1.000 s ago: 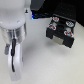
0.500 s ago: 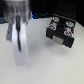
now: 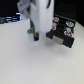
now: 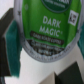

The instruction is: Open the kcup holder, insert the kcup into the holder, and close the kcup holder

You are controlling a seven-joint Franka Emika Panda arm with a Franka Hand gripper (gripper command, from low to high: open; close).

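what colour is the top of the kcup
Green with white lettering, on the kcup; the wrist view shows it best.

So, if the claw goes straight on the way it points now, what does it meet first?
The white table: in the wrist view the kcup is already held between the claw's fingers, filling most of the picture. Beyond it there seems to be only the white table.

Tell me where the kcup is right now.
The kcup sits between the gripper fingers in the exterior view, over the white table, left of the kcup holder.
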